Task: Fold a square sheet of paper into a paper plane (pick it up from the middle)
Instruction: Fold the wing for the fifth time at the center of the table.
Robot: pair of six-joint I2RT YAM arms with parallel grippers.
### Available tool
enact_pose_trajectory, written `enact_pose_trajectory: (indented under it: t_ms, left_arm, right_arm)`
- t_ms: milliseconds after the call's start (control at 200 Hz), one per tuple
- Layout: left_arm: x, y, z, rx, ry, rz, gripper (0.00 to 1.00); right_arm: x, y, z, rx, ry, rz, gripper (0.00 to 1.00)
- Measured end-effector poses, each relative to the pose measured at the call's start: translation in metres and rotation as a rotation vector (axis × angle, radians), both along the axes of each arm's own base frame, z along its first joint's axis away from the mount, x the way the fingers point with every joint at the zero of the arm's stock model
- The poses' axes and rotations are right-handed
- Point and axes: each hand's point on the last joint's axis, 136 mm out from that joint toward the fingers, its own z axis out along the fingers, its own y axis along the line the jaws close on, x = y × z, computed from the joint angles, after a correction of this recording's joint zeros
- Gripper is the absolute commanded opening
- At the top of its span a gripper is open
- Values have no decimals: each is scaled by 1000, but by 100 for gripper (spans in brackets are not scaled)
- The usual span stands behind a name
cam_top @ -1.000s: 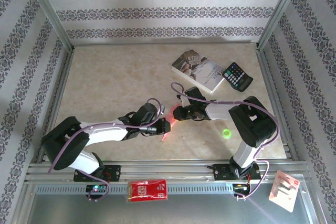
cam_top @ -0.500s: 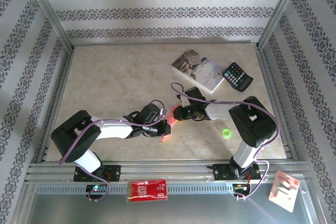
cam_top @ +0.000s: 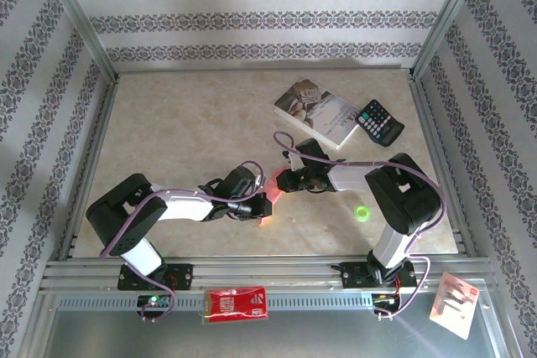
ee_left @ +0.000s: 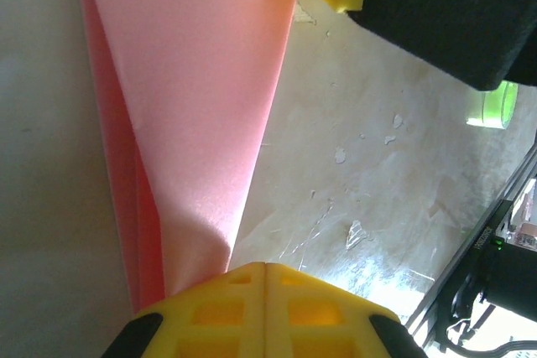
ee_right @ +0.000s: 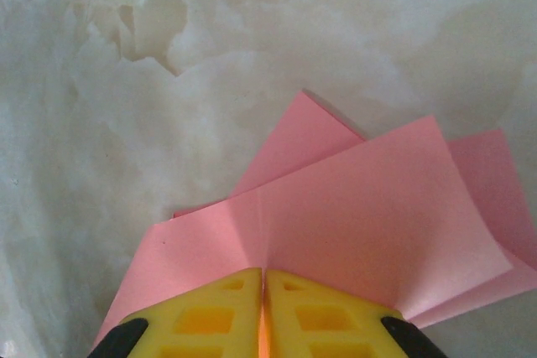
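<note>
Left elbow [cam_top: 126,207] has swung inward; left gripper [ee_left: 267,270] presses and right gripper [ee_right: 264,274] clenches pink paper [ee_left: 193,106] near the marbled worktop's [cam_top: 185,123] front edge, patterned walls [cam_top: 268,18] around.

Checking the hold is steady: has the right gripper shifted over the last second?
No. The right gripper stays shut on the paper, at the same spot in front of the book.

Paper plane [cam_top: 264,214], largely hidden from above under left gripper [cam_top: 265,202] and right gripper [cam_top: 278,180]; cut off by upper edge in left wrist view. Book [cam_top: 317,111] cover print too small to read.
</note>
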Motion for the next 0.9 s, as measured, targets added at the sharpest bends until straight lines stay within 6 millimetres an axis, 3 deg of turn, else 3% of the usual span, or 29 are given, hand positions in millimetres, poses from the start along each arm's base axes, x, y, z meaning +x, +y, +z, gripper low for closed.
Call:
enact_pose_trajectory:
  t_ms: [899]
  left_arm:
    - [-1,6,-9,-22,-7,17,1]
  right_arm:
    - [0,1,2,3,7,3,17]
